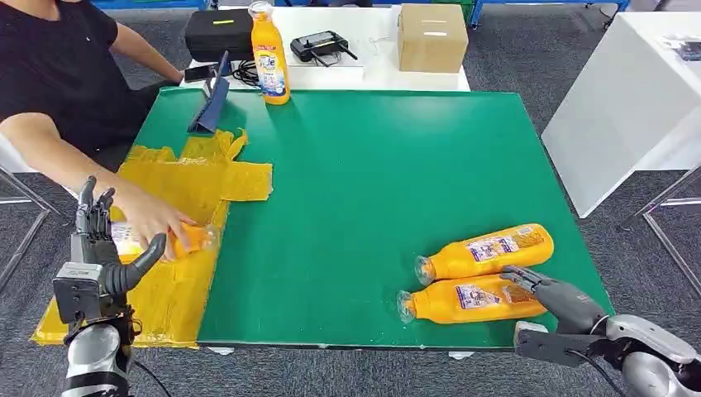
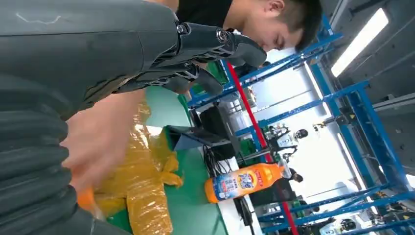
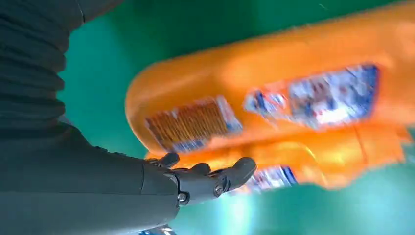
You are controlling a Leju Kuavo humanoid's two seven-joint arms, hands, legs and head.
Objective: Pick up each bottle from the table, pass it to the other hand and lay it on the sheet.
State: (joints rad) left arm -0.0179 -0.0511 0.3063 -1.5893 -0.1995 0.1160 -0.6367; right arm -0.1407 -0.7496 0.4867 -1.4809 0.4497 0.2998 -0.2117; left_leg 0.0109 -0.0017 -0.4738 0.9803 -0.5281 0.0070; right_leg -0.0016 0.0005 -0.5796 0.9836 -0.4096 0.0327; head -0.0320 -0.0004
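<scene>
**Two bottles by the right hand, one on the yellow sheet**

Down at 5 o'clock, the right hand [image 1: 552, 291] reaches over the near bottle [image 1: 471, 301]. Its fingers [image 3: 235, 172] are spread apart and hold nothing. The second bottle [image 1: 488, 251] lies just behind the first, side by side with it. Both lie flat on the green table [image 1: 372, 165].

At 8 o'clock, the left hand [image 1: 103, 248] is raised with its fingers apart, and it holds nothing. Just beside it, a person's hand [image 1: 153, 217] rests on a third bottle [image 1: 192, 240] lying on the yellow sheet [image 1: 178, 186].

Far off at 11 o'clock, a fourth bottle [image 1: 269, 58] stands upright at the table's edge. A brown box [image 1: 431, 37] sits at 1 o'clock.
</scene>
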